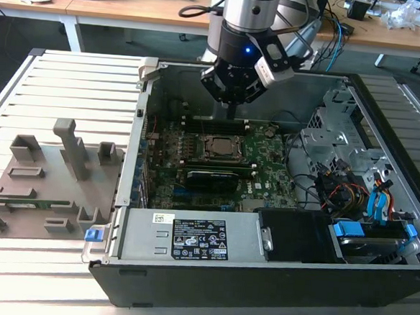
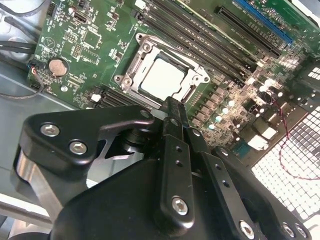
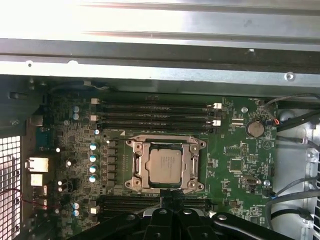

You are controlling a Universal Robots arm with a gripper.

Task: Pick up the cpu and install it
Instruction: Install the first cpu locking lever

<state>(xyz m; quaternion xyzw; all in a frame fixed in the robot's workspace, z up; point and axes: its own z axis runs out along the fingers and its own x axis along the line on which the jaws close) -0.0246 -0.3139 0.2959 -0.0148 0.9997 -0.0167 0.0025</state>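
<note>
**Already Seated: Chip Rests in Socket as Arm Hangs Above the Board**

Inside an opened computer case (image 1: 274, 277) lying on a slatted metal table (image 1: 64, 82), the cpu (image 3: 165, 165) sits flat in the socket frame (image 3: 165, 145) at the middle of the green motherboard (image 3: 235, 165), its dull silvery top facing up. The arm's gripper (image 1: 232, 105) hangs over the far side of the board in the exterior view, raised off the chip and holding nothing. In the second wrist view its fingers (image 2: 175, 125) stand pressed together in a single dark blade, no gap between them, their tips just beside the near edge of the socket. From the claw, the chip lies ahead of and below the fingertips, apart from them rather than touching. Being square, the cpu offers no long axis; its edges run parallel to the memory slots (image 3: 155, 112) alongside. The metal frame around the chip appears to lie flat, though whether its latch is fastened cannot be told. A grey parts fixture (image 1: 49, 182) rests on the table at the exterior view's left, close beside the case.
</note>
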